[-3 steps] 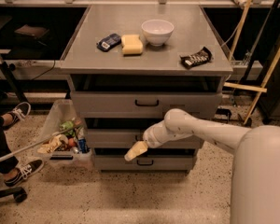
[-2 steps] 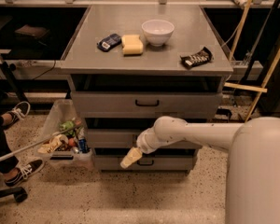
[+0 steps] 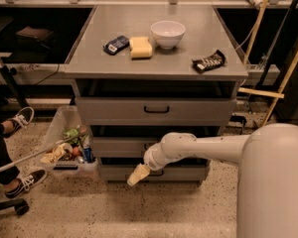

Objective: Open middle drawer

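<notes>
One camera looks from high in front of the grey three-drawer cabinet [image 3: 114,112], tilted downward and facing its drawer fronts. It stands at middle distance, taking in the flat grey tabletop [image 3: 188,43], all three fronts and the speckled floor [image 3: 89,212]. The robot's rounded white arm [image 3: 213,148] enters from lower right, its pale claw [image 3: 138,174] low at centre, before the bottom front.

Part of middle drawer [image 3: 116,146] front hidden behind arm [image 3: 203,148], gripper [image 3: 137,175] before bottom drawer [image 3: 113,172]
</notes>
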